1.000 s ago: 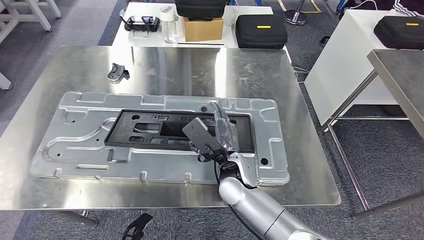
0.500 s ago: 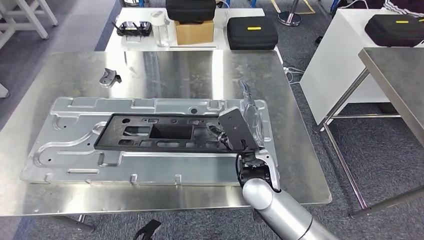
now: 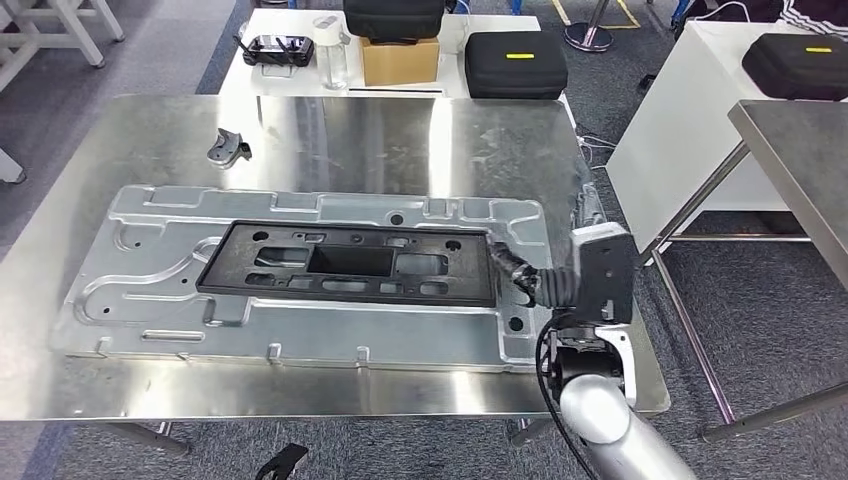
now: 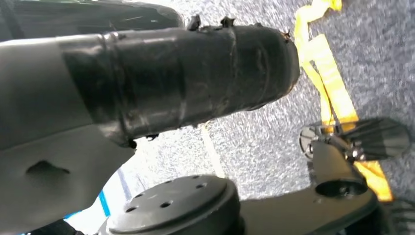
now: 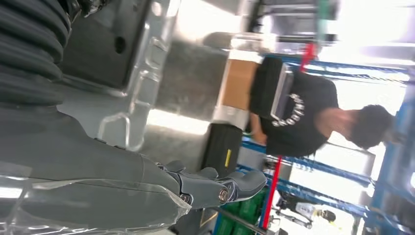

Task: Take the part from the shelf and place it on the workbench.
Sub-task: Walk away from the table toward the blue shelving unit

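Black part point(image 3: 345, 263) lies flat on the silver stamped panel point(image 3: 150, 290) in the middle of the worktop point(image 3: 420, 130), seated inside the panel's outline, long edge roughly parallel to the worktop's front edge. So placement looks done; step in hand reads as clearing the right arm.

Right hand point(image 3: 585, 275) sits at the panel's right end, just off the part's right tip. Fingers point(image 5: 220, 188) look loosely spread with nothing in them, so I'd call it empty, though the head view partly hides them behind the wrist block.

Left hand point(image 4: 186, 78): hanging over the floor, can't tell its state.

To do it well:
- pull back up and to the right, away from the part's tip
- don't drag fingers across the panel's raised edge
- watch the wrist cable near the worktop corner
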You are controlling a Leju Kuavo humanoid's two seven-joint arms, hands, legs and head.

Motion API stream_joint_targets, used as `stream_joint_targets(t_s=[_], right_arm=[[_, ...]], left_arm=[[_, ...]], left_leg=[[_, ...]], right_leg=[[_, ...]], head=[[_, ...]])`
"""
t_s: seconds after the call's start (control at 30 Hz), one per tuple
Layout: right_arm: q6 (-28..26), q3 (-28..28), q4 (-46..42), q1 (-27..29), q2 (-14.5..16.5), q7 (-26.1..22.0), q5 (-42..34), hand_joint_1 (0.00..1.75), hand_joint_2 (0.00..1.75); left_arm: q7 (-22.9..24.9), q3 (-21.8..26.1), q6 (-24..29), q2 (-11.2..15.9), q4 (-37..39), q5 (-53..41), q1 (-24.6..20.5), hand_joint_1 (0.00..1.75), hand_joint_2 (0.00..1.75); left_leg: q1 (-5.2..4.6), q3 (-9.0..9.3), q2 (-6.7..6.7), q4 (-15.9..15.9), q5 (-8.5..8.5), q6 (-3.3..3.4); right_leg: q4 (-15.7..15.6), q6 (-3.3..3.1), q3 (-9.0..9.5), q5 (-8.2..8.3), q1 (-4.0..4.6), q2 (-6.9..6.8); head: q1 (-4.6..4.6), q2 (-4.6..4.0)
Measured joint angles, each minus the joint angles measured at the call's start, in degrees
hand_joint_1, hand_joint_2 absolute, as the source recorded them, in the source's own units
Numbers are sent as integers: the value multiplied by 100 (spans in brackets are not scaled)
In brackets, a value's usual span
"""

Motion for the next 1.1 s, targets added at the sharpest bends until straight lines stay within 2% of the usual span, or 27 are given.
stream_joint_targets(t_s=[0.07, 0.13, 0.17, 0.2, 0.27, 0.3, 0.33, 0.37, 0.4, 0.47, 0.5, 0.57, 0.63, 0.7, 0.77, 0.8, 0.83, 0.87, 0.93, 0.97, 1.0, 1.03, 1.1], right_arm=[[-3, -203, -237, 273, -110, -229, -217, 0, 175], [-3, -447, -453, 577, -218, -440, -402, 0, 175], [-3, -583, -544, 716, -265, -550, -491, 0, 175], [-3, -715, -627, 858, -304, -666, -580, 0, 175], [-3, -976, -780, 1166, -374, -900, -756, 0, 175], [-3, -1103, -850, 1336, -401, -1026, -851, 0, 175], [-3, -1226, -911, 1492, -426, -1154, -958, 0, 175], [-1, -1344, -966, 1631, -450, -1307, -1098, 0, 175], [4, -1454, -1015, 1758, -474, -1483, -1274, 0, 175], [54, -1646, -1094, 2003, -514, -1886, -1687, 0, 175], [109, -1733, -1124, 2132, -534, -2085, -1889, 0, 175], [288, -1897, -1160, 2380, -559, -2439, -2239, 0, 175], [521, -2058, -1181, 2607, -567, -2729, -2479, 0, 175], [731, -2181, -1190, 2790, -569, -2931, -2618, 0, 175], [836, -2255, -1188, 2945, -566, -3025, -2670, 0, 175], [853, -2283, -1185, 3015, -564, -3041, -2676, 0, 175], [861, -2310, -1183, 3073, -563, -3049, -2676, 0, 175], [868, -2333, -1182, 3110, -563, -3051, -2676, 0, 175], [884, -2376, -1183, 3143, -562, -3052, -2675, 0, 175], [892, -2399, -1183, 3151, -562, -3054, -2674, 0, 175], [897, -2422, -1184, 3162, -561, -3056, -2673, 0, 175], [899, -2439, -1184, 3173, -561, -3057, -2673, 0, 175], [901, -2461, -1186, 3194, -559, -3060, -2673, 0, 175]], left_arm=[[-9, 10, 48, 34, 0, 30, 19, 0, 0], [-19, 26, 99, 106, 1, 60, 54, 0, 0], [-22, 38, 122, 158, 1, 77, 72, 0, 0], [-23, 52, 144, 213, 2, 98, 90, 0, 0], [-21, 89, 178, 322, 2, 137, 132, 0, 0], [-21, 108, 189, 372, 2, 160, 159, 0, 0], [-26, 126, 196, 418, 1, 176, 188, 0, 0], [-33, 139, 198, 461, 1, 191, 211, 0, 0], [-43, 150, 200, 498, 0, 207, 226, 0, 0], [-69, 173, 204, 560, -1, 235, 229, 0, 0], [-84, 184, 207, 579, -1, 248, 229, 0, 0], [-116, 202, 223, 592, -2, 274, 249, 0, 0], [-145, 234, 241, 576, -1, 301, 282, 0, 0], [-163, 269, 249, 559, 0, 326, 299, 0, 0], [-170, 285, 251, 556, 0, 344, 314, 0, 0], [-172, 287, 251, 555, 0, 350, 328, 0, 0], [-174, 289, 251, 553, 0, 354, 345, 0, 0], [-176, 291, 251, 550, 0, 356, 357, 0, 0], [-179, 296, 252, 544, 0, 356, 362, 0, 0], [-180, 303, 252, 543, -1, 356, 357, 0, 0], [-181, 313, 253, 543, -1, 356, 355, 0, 0], [-181, 322, 254, 545, -1, 357, 355, 0, 0], [-182, 333, 253, 546, -1, 358, 361, 0, 0]], left_leg=[[5, 30, -8, -68, 26, -89], [5, 41, -3, -40, -30, -142], [-6, -17, 4, 121, -150, -146], [-19, -138, 15, 418, -332, -132], [-52, -473, 23, 1185, -702, -101], [-64, -580, 24, 1435, -773, -90], [-74, -587, 25, 1478, -735, -78], [-84, -483, 25, 1296, -601, -60], [-96, -292, 26, 944, -414, -31], [-126, 91, 28, 221, -172, 39], [-144, 195, 28, 17, -133, 64], [-169, 236, 21, -85, -134, 93], [-148, 252, 19, -130, -96, 138], [-105, 260, 24, -178, -54, 174], [-86, 238, 27, -188, -36, 177], [-75, 228, 29, -188, -32, 168], [-61, 223, 31, -187, -29, 155], [-43, 223, 32, -186, -27, 136], [-7, 234, 30, -186, -25, 75], [-2, 235, 24, -186, -26, 30], [-2, 238, 18, -196, -22, -20], [-6, 241, 12, -215, -13, -72], [0, 270, 10, -281, 13, -168]], right_leg=[[-76, -59, 27, 2, 24, 2], [-187, -134, 95, 52, 10, -11], [-253, -176, 137, 81, 4, -19], [-297, -208, 170, 102, 3, -28], [-308, -251, 186, 102, 34, -34], [-297, -264, 185, 95, 51, -34], [-284, -274, 185, 85, 68, -29], [-266, -279, 186, 76, 81, -19], [-243, -278, 186, 63, 91, -7], [-166, -250, 167, 22, 112, 10], [-131, -227, 152, 2, 117, 10], [-99, -175, 135, -16, 114, 5], [-47, -106, 116, -74, 97, 1], [374, -10, -72, -352, 64, 1], [1173, 79, -439, -742, 4, -1], [1475, 109, -579, -843, -28, -2], [1577, 134, -622, -835, -59, -3], [1428, 155, -544, -715, -86, -5], [595, 194, -111, -331, -135, -9], [200, 192, 91, -198, -143, 4], [-68, 172, 223, -128, -144, 18], [-180, 137, 270, -118, -137, 35], [-197, 31, 262, -104, -121, 54]], head=[[-2, 0], [-13, 0], [-20, 0], [-28, 0], [-30, 0], [-29, 0], [-29, 0], [-29, 0], [-30, 0], [-26, 0], [-23, 0], [-19, 0], [-20, 0], [-7, 0], [3, 0], [3, 0], [2, 0], [3, 0], [4, 0], [8, 0], [11, 0], [15, 0], [13, 0]])
